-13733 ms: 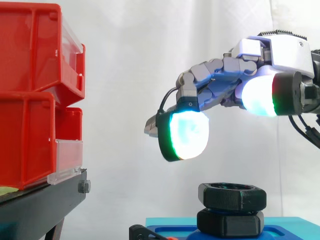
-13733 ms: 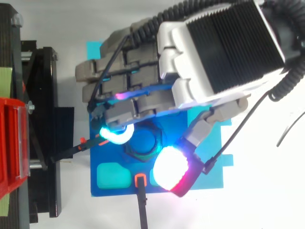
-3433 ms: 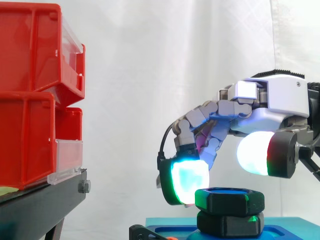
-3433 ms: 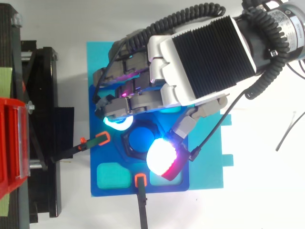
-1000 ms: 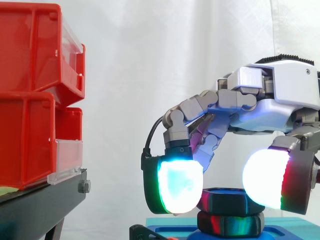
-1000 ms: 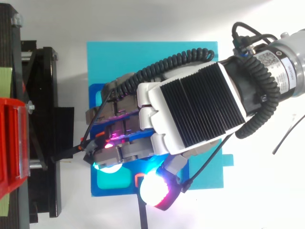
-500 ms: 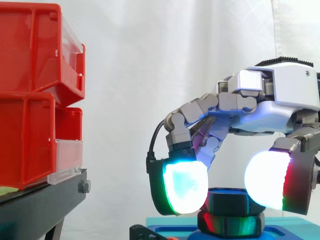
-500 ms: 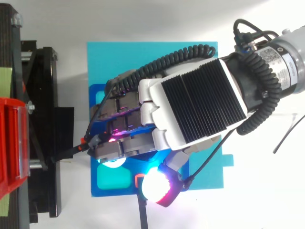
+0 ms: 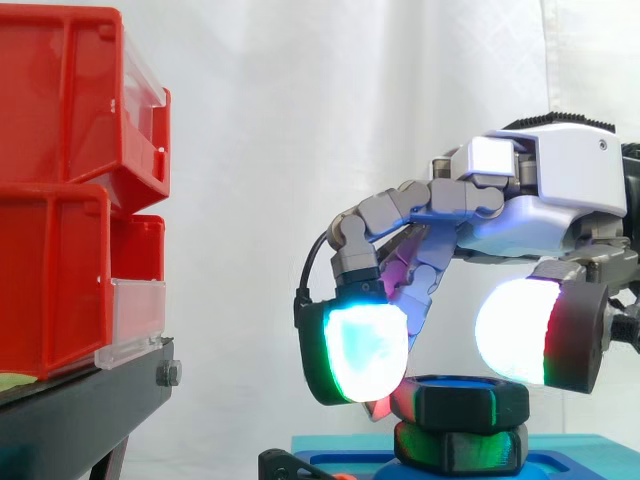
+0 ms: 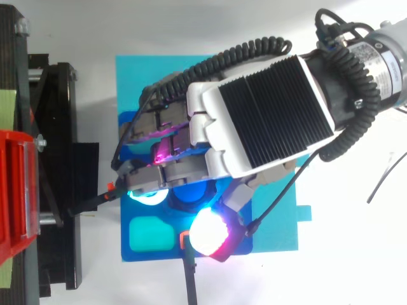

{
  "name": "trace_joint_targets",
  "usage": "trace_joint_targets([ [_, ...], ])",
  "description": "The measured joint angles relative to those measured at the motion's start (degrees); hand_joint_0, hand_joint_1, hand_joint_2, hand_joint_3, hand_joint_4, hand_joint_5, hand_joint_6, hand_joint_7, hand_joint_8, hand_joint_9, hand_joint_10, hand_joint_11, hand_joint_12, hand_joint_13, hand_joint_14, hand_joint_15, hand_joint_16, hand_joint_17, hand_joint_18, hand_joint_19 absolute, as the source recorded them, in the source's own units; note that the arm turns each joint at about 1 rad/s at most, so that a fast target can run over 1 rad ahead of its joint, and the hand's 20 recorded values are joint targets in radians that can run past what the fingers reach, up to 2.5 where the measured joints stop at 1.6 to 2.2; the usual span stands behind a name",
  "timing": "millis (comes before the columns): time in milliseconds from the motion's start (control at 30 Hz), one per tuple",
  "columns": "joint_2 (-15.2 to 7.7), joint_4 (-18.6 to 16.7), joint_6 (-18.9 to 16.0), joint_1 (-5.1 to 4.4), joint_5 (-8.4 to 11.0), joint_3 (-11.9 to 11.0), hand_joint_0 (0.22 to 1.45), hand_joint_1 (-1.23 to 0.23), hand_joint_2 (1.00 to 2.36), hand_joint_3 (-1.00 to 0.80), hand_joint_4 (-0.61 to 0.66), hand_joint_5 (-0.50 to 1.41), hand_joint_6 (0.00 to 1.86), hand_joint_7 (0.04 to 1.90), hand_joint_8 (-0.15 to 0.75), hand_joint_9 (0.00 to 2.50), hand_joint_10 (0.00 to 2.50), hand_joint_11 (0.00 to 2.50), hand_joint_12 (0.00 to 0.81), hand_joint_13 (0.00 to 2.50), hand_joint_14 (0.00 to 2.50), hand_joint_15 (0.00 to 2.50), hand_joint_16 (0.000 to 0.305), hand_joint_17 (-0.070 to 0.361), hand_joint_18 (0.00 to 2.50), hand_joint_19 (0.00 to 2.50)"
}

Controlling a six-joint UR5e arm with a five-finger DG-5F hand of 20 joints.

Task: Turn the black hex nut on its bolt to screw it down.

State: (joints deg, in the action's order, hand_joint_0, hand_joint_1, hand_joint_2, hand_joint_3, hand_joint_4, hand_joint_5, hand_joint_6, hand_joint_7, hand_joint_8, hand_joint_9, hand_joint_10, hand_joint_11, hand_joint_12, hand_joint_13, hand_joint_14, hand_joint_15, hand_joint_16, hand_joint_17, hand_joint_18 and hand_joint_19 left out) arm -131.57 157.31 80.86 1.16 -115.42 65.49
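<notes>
Black, the hex nut is seen sitting on its bolt above the blue base, closely overhung by the hand, though whether it is gripped cannot be told.

A white table carries a flat cyan rectangular sheet, a black metal stand just beside it, and a thin dark wire well apart.

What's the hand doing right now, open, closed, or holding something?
Hand: just above the nut; cannot tell whether it is holding it.
</notes>
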Motion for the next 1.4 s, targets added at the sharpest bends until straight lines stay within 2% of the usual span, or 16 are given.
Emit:
trace_joint_targets([
  [233, 0.00, -0.33, 0.00, 1.12, -1.44, 0.00, 0.46, -0.41, 1.00, -0.50, 0.19, 0.01, 0.50, 1.20, 0.332, 1.16, 0.01, 0.23, 0.363, 0.82, 0.01, 0.14, 0.057, 0.128, 0.70, 0.68],
  [433, 0.00, -0.43, 0.00, 2.13, -3.01, 0.00, 0.44, -0.32, 1.00, -0.50, 0.11, 0.02, 0.51, 1.14, 0.340, 1.14, 0.01, 0.23, 0.377, 0.82, 0.01, 0.14, 0.059, 0.134, 0.71, 0.69],
  [600, 0.00, -0.23, 0.00, 2.39, -3.68, -1.05, 0.45, -0.29, 1.00, -0.50, 0.10, 0.03, 0.51, 1.14, 0.335, 1.13, 0.01, 0.21, 0.377, 0.81, 0.01, 0.14, 0.060, 0.134, 0.70, 0.69],
  [733, 0.00, 1.43, 0.00, 1.91, -3.83, -3.20, 0.45, -0.30, 1.00, -0.50, 0.16, 0.02, 0.51, 1.11, 0.328, 1.11, 0.01, 0.20, 0.373, 0.80, 0.01, 0.14, 0.059, 0.133, 0.70, 0.69],
  [767, 0.00, 1.80, 0.00, 1.72, -3.84, -3.50, 0.45, -0.30, 1.00, -0.50, 0.21, 0.01, 0.51, 1.09, 0.330, 1.11, 0.01, 0.19, 0.373, 0.80, 0.01, 0.15, 0.059, 0.132, 0.69, 0.70],
  [967, -0.04, 2.93, 0.07, 0.16, -3.72, -4.06, 0.46, -0.30, 1.00, -0.50, 0.26, 0.00, 0.51, 1.04, 0.330, 1.11, 0.01, 0.19, 0.372, 0.80, 0.01, 0.15, 0.059, 0.132, 0.69, 0.69],
  [1133, -0.06, 2.73, 0.09, -1.18, -2.82, -2.42, 0.46, -0.29, 1.00, -0.50, 0.29, 0.00, 0.51, 1.02, 0.326, 1.10, 0.01, 0.19, 0.372, 0.80, 0.01, 0.14, 0.058, 0.131, 0.69, 0.70],
  [1233, -0.08, 1.38, 0.05, -1.68, -2.03, -0.67, 0.46, -0.29, 1.00, -0.50, 0.29, -0.01, 0.51, 1.01, 0.325, 1.10, 0.01, 0.19, 0.372, 0.80, 0.01, 0.15, 0.058, 0.131, 0.69, 0.70],
  [1400, -0.08, -1.38, -0.04, -2.05, -1.48, 0.43, 0.46, -0.28, 1.00, -0.50, 0.28, -0.01, 0.51, 1.01, 0.327, 1.10, 0.01, 0.18, 0.372, 0.79, 0.01, 0.14, 0.058, 0.131, 0.68, 0.70],
])
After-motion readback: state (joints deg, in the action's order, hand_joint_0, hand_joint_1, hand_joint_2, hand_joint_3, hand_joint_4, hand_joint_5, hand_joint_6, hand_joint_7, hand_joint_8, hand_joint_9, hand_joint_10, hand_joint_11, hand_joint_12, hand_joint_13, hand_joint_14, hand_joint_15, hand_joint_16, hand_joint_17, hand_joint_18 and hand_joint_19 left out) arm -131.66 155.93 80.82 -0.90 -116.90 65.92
